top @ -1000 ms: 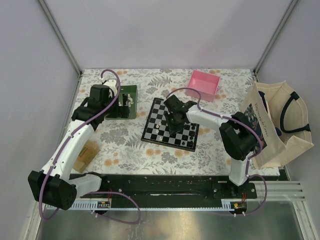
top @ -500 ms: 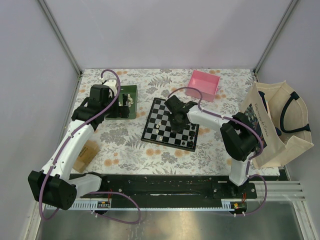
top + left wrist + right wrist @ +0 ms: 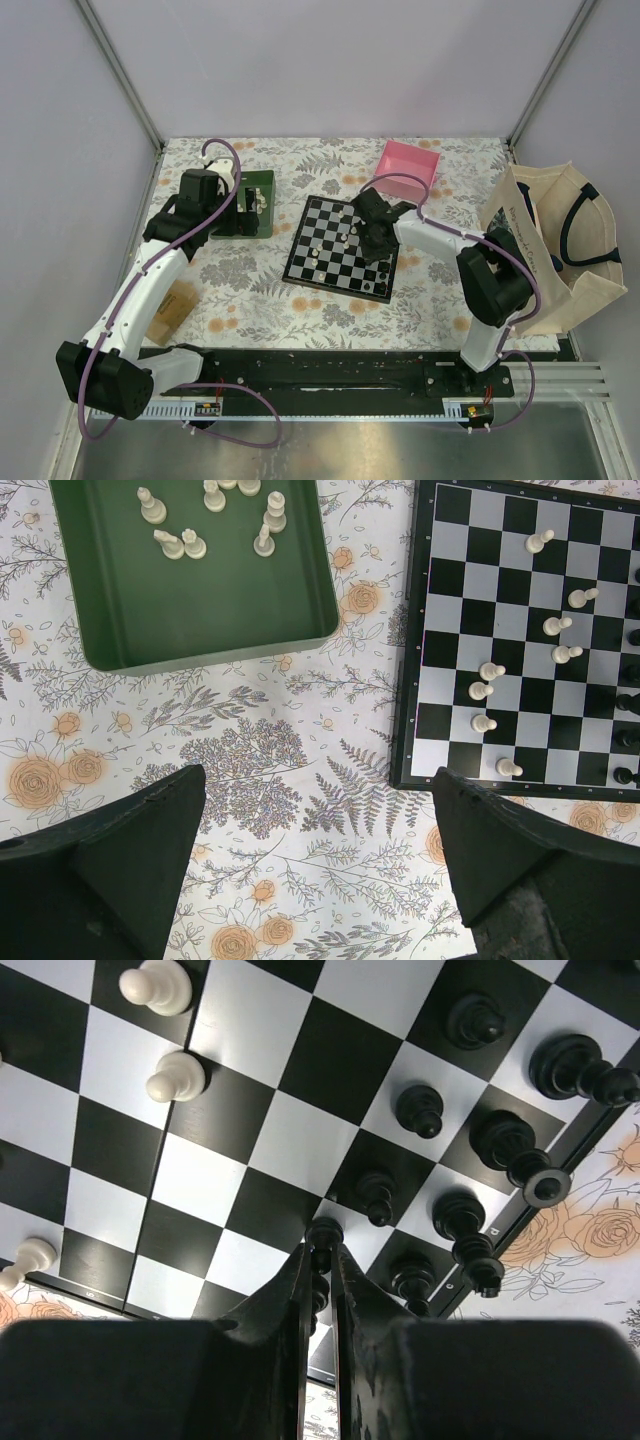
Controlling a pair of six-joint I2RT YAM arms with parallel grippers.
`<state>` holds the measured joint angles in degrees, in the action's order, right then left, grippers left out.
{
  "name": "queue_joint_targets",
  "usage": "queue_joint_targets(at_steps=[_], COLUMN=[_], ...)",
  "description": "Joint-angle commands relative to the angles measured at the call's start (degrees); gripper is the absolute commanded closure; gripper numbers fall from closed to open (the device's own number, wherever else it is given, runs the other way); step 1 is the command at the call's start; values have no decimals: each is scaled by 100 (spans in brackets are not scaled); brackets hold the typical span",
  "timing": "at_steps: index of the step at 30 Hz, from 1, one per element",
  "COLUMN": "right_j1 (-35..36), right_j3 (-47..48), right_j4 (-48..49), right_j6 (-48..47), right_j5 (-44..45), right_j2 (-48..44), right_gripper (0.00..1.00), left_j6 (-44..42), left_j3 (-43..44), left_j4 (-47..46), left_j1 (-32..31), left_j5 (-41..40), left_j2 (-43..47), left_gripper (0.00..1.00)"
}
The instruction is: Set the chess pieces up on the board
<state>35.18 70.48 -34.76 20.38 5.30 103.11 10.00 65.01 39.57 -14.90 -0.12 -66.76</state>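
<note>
Mid-table, the board [image 3: 520,630] is lying on the flowered cloth [image 3: 250,760], with cream pieces [image 3: 553,625] standing scattered over its left half and black pieces [image 3: 420,1110] standing near its right edge. The right gripper [image 3: 320,1260] is pinching a black piece [image 3: 323,1232] between nearly closed fingers there. Left of the board, the green tray [image 3: 200,610] is holding more cream figurines [image 3: 185,543]. The left gripper [image 3: 320,810] is hanging wide open and empty between tray and board. Since a second ago the right gripper has shifted rightward from the board's middle, while the left arm is staying put.
</note>
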Motion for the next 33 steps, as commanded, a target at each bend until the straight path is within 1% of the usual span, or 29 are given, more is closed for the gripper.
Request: queue_joint_targets(at_steps=[1,13,18,19,21,23,27,30,33], right_j1=[-81,-108,-108,-108,-108,-108,-108,-116,-108], right_j3=[-157,-351,-324,-315,-280,-237,9,132,247], right_j4=[-48,-48,-22,-13,31,57,-4,-13,-4], right_j6=[-61,-87,-113,-122,-166,-245,-342,-403,-491], right_j5=[226,208,226,243,191,86,-11,-20,-222], right_j2=[-247,-335,-362,-388,-458,-563,-713,-871,-1029], right_gripper=[83,84,81,79,72,69,60,57,54], left_j6=[-51,-51,-51,-59,-42,-33,81,230,493], left_j3=[90,90,90,99,90,90,143,178,266], left_j4=[-116,-116,-116,-116,-116,-116,-125,-256,-511], left_j1=[-13,-13,-13,-22,-13,-13,-5,-5,-13], left_j5=[-32,-41,-50,-58,-93,-146,-278,-462,-638], left_j2=[128,111,111,111,102,93,67,49,-29], left_gripper=[1,1,1,1,1,1,1,1,1])
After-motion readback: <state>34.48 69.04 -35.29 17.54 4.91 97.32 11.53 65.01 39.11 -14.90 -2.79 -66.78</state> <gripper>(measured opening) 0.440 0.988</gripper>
